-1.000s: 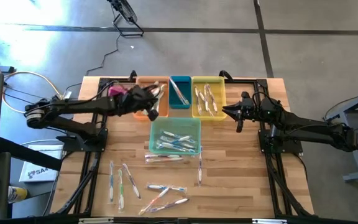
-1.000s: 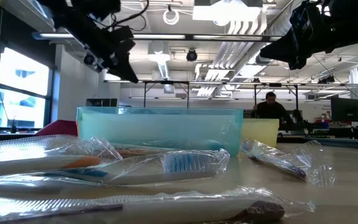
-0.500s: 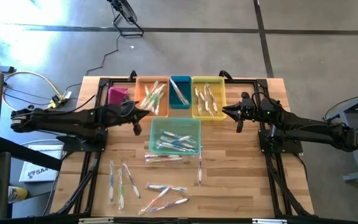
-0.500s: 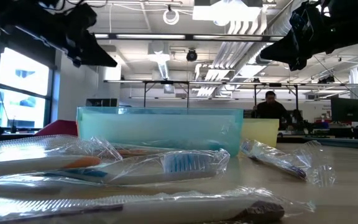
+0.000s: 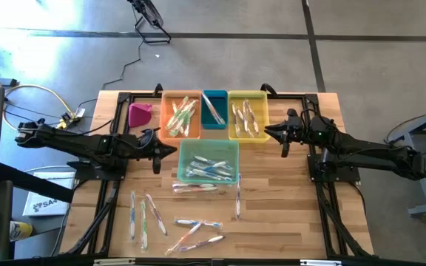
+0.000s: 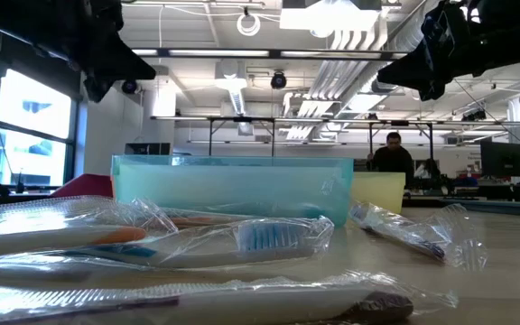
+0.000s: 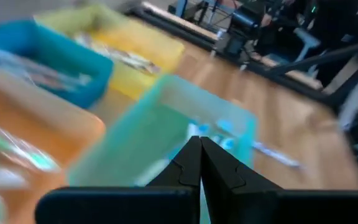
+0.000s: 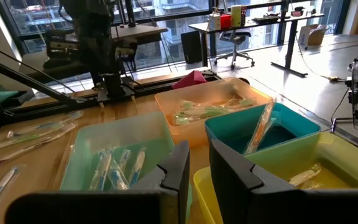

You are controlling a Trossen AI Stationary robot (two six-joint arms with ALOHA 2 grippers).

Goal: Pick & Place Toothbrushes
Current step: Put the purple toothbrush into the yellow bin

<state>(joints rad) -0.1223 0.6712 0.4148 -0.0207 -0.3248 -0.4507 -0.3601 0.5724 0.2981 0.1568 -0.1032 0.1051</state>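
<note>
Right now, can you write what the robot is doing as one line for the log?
left gripper: shut, empty, beside mint bin | right gripper: empty, waiting by yellow bin | toothbrushes: several loose on table

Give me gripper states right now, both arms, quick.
Left gripper: shut, holding nothing, beside the light-green plastic bin.
Right gripper: slightly open, holding nothing, beside the yellow plastic bin.

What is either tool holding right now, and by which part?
Nothing. The left tool is shut and empty beside the green bin; the right tool waits empty, jaws slightly apart, by the yellow bin.
</note>
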